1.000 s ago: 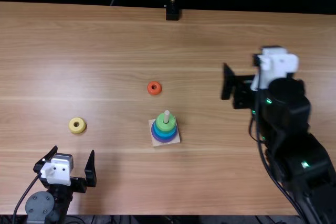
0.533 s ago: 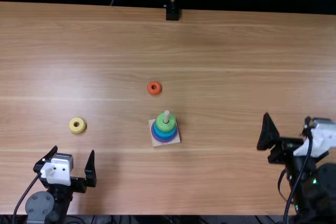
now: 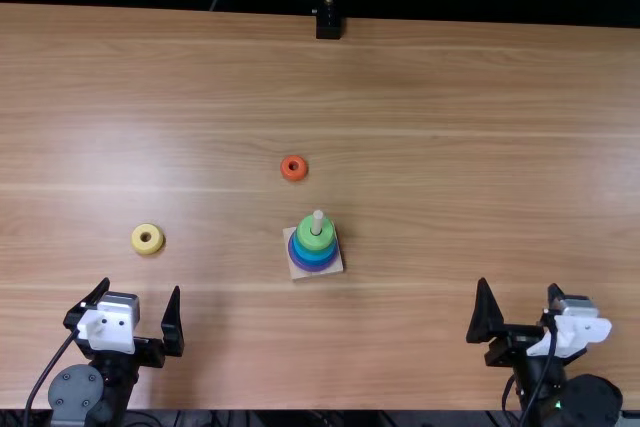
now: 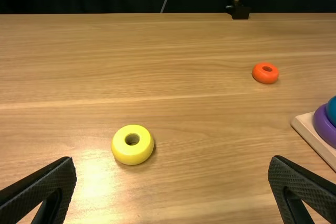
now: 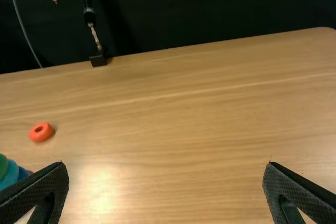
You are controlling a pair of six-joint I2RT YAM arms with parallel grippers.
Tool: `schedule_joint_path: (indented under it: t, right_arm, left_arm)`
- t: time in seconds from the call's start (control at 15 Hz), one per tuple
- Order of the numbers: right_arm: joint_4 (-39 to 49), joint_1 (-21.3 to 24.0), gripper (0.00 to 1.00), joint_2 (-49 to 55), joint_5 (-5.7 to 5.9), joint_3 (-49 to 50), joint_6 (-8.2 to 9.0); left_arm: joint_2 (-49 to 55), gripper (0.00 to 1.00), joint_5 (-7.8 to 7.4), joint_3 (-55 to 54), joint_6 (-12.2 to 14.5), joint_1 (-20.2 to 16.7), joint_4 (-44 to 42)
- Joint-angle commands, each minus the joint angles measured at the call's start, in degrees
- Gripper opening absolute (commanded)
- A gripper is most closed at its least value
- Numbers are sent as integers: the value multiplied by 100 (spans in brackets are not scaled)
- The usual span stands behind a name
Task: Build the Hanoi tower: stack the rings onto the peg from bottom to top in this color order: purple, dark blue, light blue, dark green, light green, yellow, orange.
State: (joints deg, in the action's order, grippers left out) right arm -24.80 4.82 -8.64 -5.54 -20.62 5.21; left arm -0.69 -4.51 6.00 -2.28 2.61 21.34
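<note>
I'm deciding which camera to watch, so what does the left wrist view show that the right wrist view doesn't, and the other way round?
Left wrist view: the yellow ring flat on the table, and the pale wooden base under the ring stack.

Right wrist view: a green ring on that stack, and a rounded far corner of the table.

Both: the orange ring, part of the stack, and a small black block at the table's far edge.

You won't find any readable text, label, brand, number or sign on anything in front of you, in any of the views.
</note>
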Motion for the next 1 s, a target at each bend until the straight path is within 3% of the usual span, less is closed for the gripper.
schedule_joint_path:
  t: [0.0, 0.2, 0.4, 0.8, 0.93]
  right_arm:
    - [79, 10, 100, 284, 79, 155, 17]
    - [143, 45, 100, 829, 111, 216, 6]
    - [891, 54, 100, 847, 111, 674, -4]
    - [944, 10, 100, 864, 111, 1684, -57]
    - [965, 10, 100, 864, 111, 1860, -163]
  left_arm:
    - [69, 100, -108, -600, 70, -15, 418]
    - [69, 100, -108, -600, 70, -15, 418]
    - [69, 100, -108, -600, 70, -15, 418]
    - [69, 100, -108, -600, 70, -15, 418]
    - [69, 100, -108, -600, 70, -15, 418]
